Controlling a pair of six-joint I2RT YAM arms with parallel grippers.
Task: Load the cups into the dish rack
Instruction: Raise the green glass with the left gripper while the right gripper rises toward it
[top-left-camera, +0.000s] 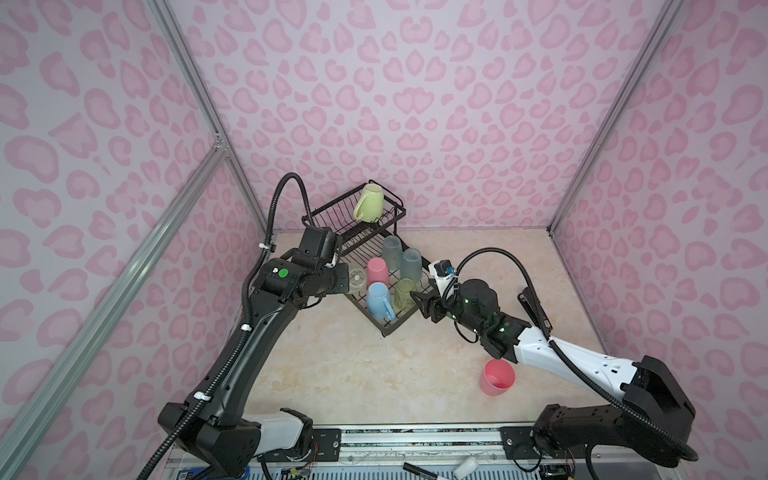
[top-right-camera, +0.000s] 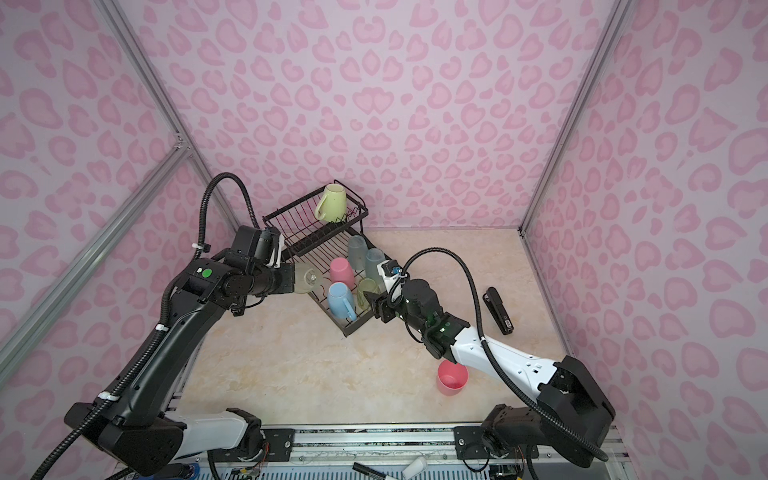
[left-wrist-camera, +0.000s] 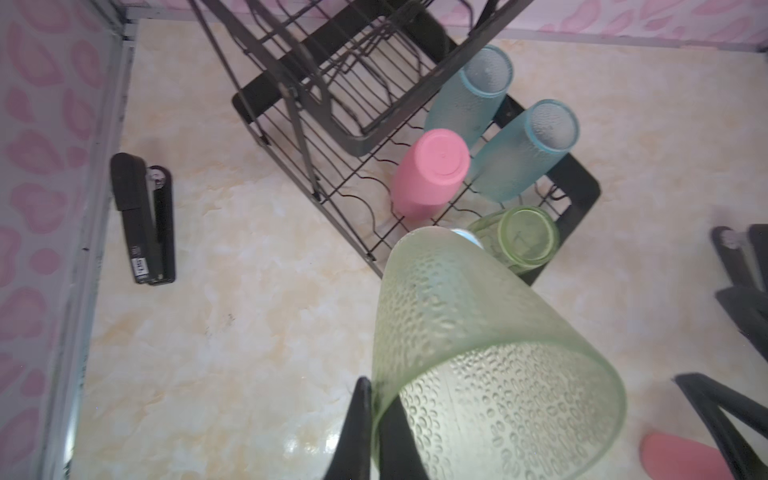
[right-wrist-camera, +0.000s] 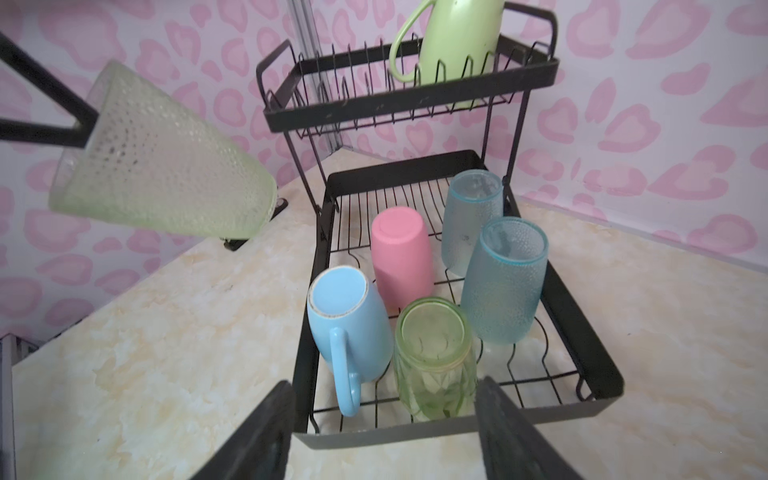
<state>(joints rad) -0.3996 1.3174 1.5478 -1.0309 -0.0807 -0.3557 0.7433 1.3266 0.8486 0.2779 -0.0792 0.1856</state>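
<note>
Left wrist view gives you the clearest look at the left gripper. Its fingers are clamped on the rim of the dimpled green tumbler, one finger outside the wall and one inside. The tumbler is in the air, tilted far over, with its base pointing toward the dish rack. In both top views you find it at the left side of the lower tray, close to the pink cup. You cannot tell whether it touches the wire there.

The right gripper is at the short rim of the tray that faces the right arm. Its fingers are apart and they hold nothing. The faceted green glass stands just behind them, inside the tray.

In the lower tray you can count five cups, and all seem to stand bottom up. They are the pink cup, the light-blue mug with its handle toward that short rim, the faceted green glass, the near blue-grey tumbler and the far blue-grey tumbler. The lime mug sits tilted in the upper basket.

A second pink cup is not loaded. It stands mouth up on the bench, partly under the right arm in both top views. A black stapler lies on the bench to the right of the rack, apart from it.
</note>
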